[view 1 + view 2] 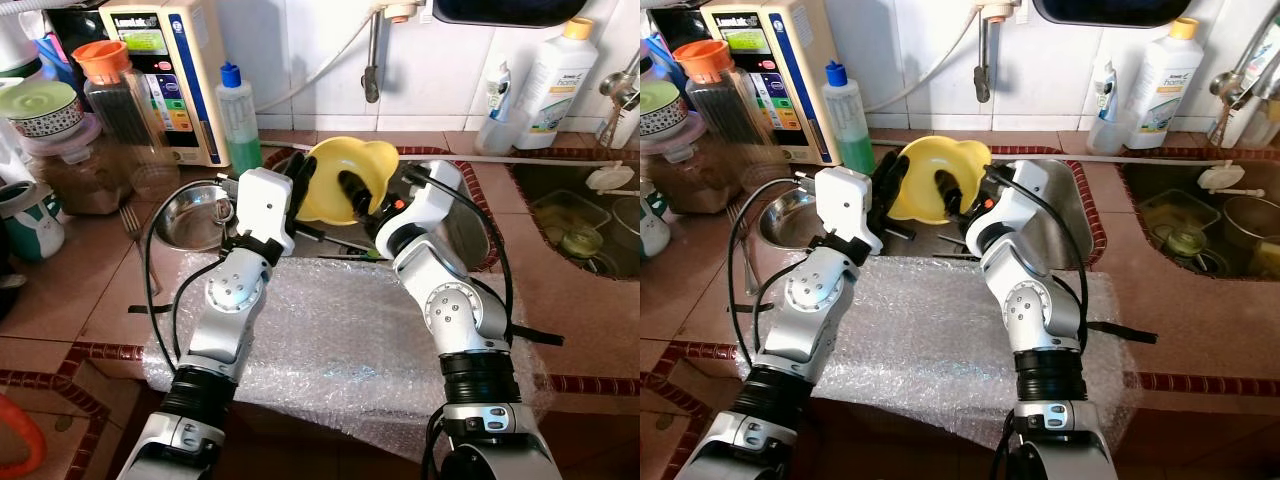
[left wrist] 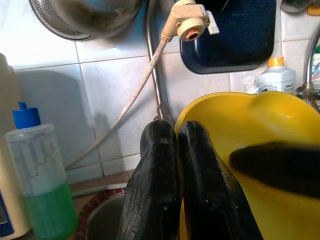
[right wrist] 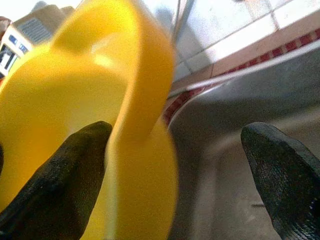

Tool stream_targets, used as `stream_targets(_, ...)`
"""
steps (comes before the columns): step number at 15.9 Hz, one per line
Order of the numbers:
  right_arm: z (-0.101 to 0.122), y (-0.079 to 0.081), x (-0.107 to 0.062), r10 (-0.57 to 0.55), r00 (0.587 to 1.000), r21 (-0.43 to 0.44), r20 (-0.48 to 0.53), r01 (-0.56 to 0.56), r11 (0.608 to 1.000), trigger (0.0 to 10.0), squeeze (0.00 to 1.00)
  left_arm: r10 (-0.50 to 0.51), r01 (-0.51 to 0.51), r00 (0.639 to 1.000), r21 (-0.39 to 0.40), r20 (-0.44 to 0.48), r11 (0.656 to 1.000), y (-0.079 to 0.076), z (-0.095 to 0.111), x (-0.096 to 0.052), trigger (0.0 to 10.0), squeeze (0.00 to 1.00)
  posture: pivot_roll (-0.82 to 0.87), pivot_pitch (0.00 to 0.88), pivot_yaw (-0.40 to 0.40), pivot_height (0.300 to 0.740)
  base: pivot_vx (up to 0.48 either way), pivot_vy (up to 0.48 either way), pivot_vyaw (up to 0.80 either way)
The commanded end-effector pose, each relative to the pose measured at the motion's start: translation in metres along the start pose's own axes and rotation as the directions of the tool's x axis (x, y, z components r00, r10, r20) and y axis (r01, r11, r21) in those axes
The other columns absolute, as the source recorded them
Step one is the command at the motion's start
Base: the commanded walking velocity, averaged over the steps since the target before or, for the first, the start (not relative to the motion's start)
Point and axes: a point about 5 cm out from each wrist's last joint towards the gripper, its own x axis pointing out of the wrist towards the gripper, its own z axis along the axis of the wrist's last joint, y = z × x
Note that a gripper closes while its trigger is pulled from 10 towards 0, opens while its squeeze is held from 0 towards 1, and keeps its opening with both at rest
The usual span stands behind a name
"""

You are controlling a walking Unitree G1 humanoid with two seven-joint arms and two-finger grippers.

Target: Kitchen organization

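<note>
A yellow bowl (image 1: 345,175) hangs tilted above the steel sink (image 1: 470,235), its hollow facing me. My left gripper (image 1: 300,172) is at the bowl's left rim, and in the left wrist view its fingers (image 2: 160,190) press together with a sliver of yellow rim (image 2: 240,130) between them. My right gripper (image 1: 378,195) is open wide across the bowl's right edge. One of its fingers (image 3: 60,175) lies inside the bowl (image 3: 90,100). The other finger (image 3: 280,175) hangs outside it, over the sink.
Bubble wrap (image 1: 340,330) covers the counter under both arms. A steel bowl (image 1: 190,215) and a fork (image 1: 130,220) lie to the left, with a green soap bottle (image 1: 238,115), jars and a water machine (image 1: 170,70) behind. A second sink (image 1: 585,220) holds dishes on the right.
</note>
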Motion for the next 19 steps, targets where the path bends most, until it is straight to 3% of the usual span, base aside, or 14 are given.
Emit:
stream_targets(1, 0.013, 0.002, 0.003, -0.013, 0.999, -0.005, 0.052, 0.014, 1.000, 10.0, 0.00, 0.017, -0.016, 1.000, 0.037, -0.001, 0.999, 0.003, 0.002, -0.001, 0.0, 0.00, -0.02, 0.030, 0.052, 0.740, 0.000, 0.000, 0.00)
stream_targets(3, 0.021, 0.007, 0.003, 0.050, 0.994, 0.011, 0.094, -0.052, 0.999, 10.0, 0.00, 0.060, -0.056, 0.998, 0.090, -0.037, 0.994, 0.009, -0.003, -0.002, 0.0, 0.00, -0.03, 0.031, 0.052, 0.740, 0.000, 0.000, 0.00)
stream_targets(6, 0.025, 0.001, 0.000, 0.019, 0.991, -0.005, 0.129, -0.018, 1.000, 10.0, 0.00, 0.165, -0.158, 0.986, 0.142, -0.036, 0.977, 0.025, -0.002, -0.003, 0.4, 0.00, -0.03, 0.033, 0.048, 0.740, 0.000, 0.000, 0.00)
stream_targets(7, 0.025, -0.002, -0.002, 0.016, 0.990, -0.028, 0.142, -0.013, 1.000, 10.0, 1.00, 0.196, -0.190, 0.980, 0.147, -0.029, 0.971, 0.031, -0.001, -0.003, 1.0, 0.00, -0.03, 0.033, 0.048, 0.740, 0.000, 0.000, 0.00)
stream_targets(8, 0.023, 0.000, -0.003, 0.039, 0.990, -0.087, 0.137, -0.027, 0.996, 10.0, 1.00, 0.202, -0.197, 0.979, 0.137, -0.027, 0.971, 0.032, -0.001, -0.002, 2.2, 0.00, -0.03, 0.033, 0.048, 0.740, 0.000, 0.000, 0.00)
stream_targets(9, 0.021, 0.001, -0.003, 0.052, 0.989, -0.138, 0.135, -0.033, 0.990, 10.0, 1.00, 0.204, -0.200, 0.979, 0.130, -0.022, 0.971, 0.032, 0.000, -0.002, 2.2, 0.00, -0.03, 0.033, 0.048, 0.740, 0.000, 0.000, 0.00)
stream_targets(12, 0.004, 0.007, -0.003, 0.100, 0.993, -0.127, 0.059, -0.092, 0.988, 10.0, 1.00, 0.141, -0.140, 0.990, 0.087, -0.005, 0.986, 0.020, 0.003, 0.000, 3.0, 0.00, -0.03, 0.036, 0.047, 0.740, 0.000, 0.000, 0.00)
stream_targets(13, 0.000, 0.011, -0.001, 0.117, 0.992, -0.102, 0.048, -0.112, 0.988, 10.0, 0.27, 0.106, -0.106, 0.994, 0.089, -0.005, 0.990, 0.013, 0.002, 0.000, 3.5, 0.00, -0.03, 0.037, 0.049, 0.740, 0.000, 0.000, 0.00)
stream_targets(14, -0.001, 0.013, 0.000, 0.125, 0.991, -0.081, 0.048, -0.121, 0.989, 10.0, 0.00, 0.087, -0.086, 0.996, 0.090, -0.008, 0.992, 0.009, 0.001, 0.000, 3.5, 0.00, -0.03, 0.037, 0.049, 0.740, 0.000, 0.000, 0.00)
stream_targets(17, -0.013, 0.007, 0.003, 0.073, 0.997, -0.067, -0.019, -0.074, 0.995, 10.0, 0.00, 0.083, -0.083, 0.997, 0.077, 0.010, 0.994, 0.006, 0.005, 0.001, 3.6, 0.00, -0.03, 0.042, 0.052, 0.740, 0.000, 0.000, 0.00)
stream_targets(18, -0.022, -0.002, 0.005, -0.003, 0.997, -0.051, -0.080, -0.001, 0.999, 1.4, 0.00, 0.089, -0.090, 0.996, 0.073, 0.020, 0.993, 0.007, 0.007, 0.002, 3.3, 0.00, -0.02, 0.042, 0.052, 0.740, 0.000, 0.000, 0.00)
stream_targets(19, -0.033, -0.012, 0.005, -0.068, 0.988, 0.015, -0.141, 0.070, 0.997, 0.0, 0.00, 0.093, -0.096, 0.995, 0.071, 0.034, 0.993, 0.009, 0.010, 0.003, 3.3, 0.00, -0.02, 0.043, 0.053, 0.740, 0.000, 0.000, 0.00)
